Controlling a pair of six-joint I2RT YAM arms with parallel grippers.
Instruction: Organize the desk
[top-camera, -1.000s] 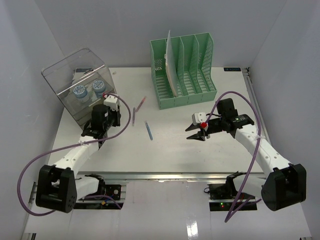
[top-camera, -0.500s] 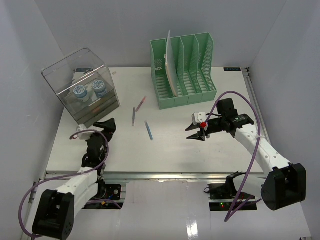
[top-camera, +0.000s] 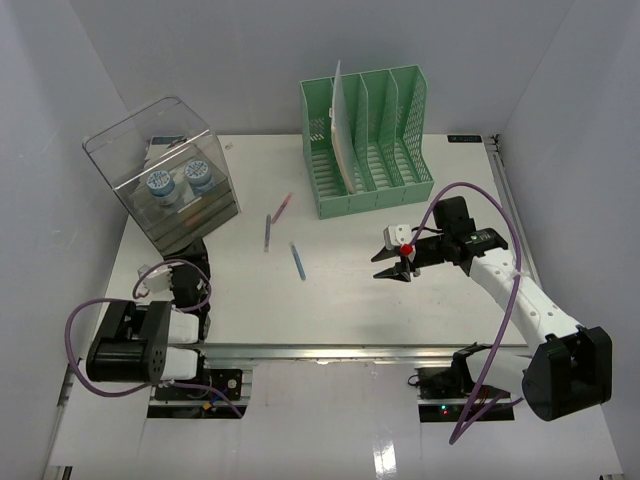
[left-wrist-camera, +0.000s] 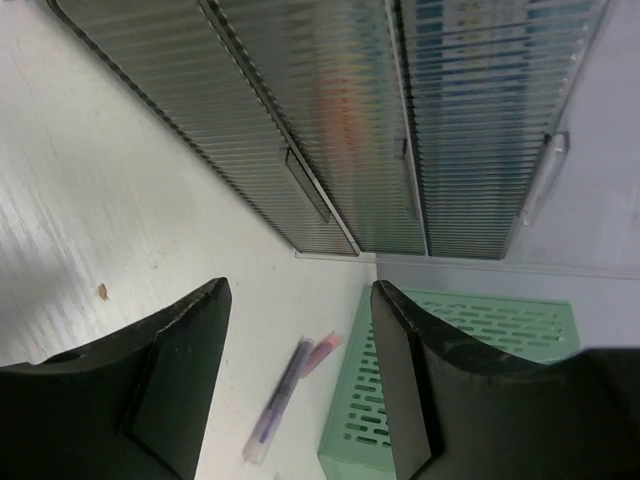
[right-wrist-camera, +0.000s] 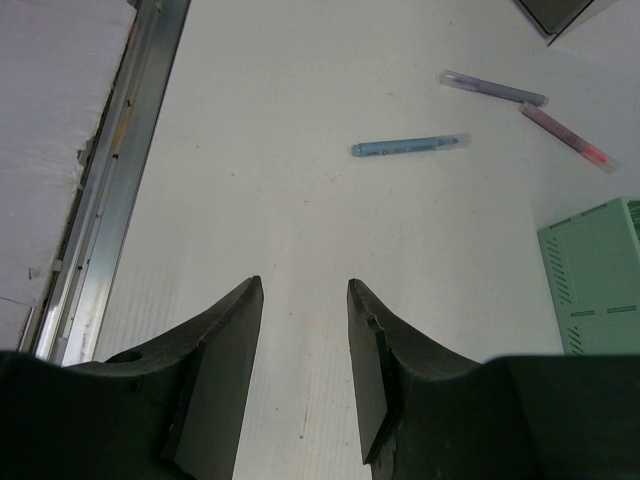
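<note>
Lying on the desk: one purple pen, one pink pen, one blue pen; left gripper and right gripper both gape empty.

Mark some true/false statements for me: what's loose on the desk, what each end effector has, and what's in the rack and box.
1. Three pens lie loose on the desk: blue pen, purple pen, pink pen. True.
2. The right end effector holds the blue pen. False: it is open and empty, and the pen lies apart from it.
3. A white sheet stands in the green file rack. True.
4. The jars stand on the bare desk. False: they sit inside the clear box.
5. The left end effector is shut. False: it is open, holding nothing.
</note>
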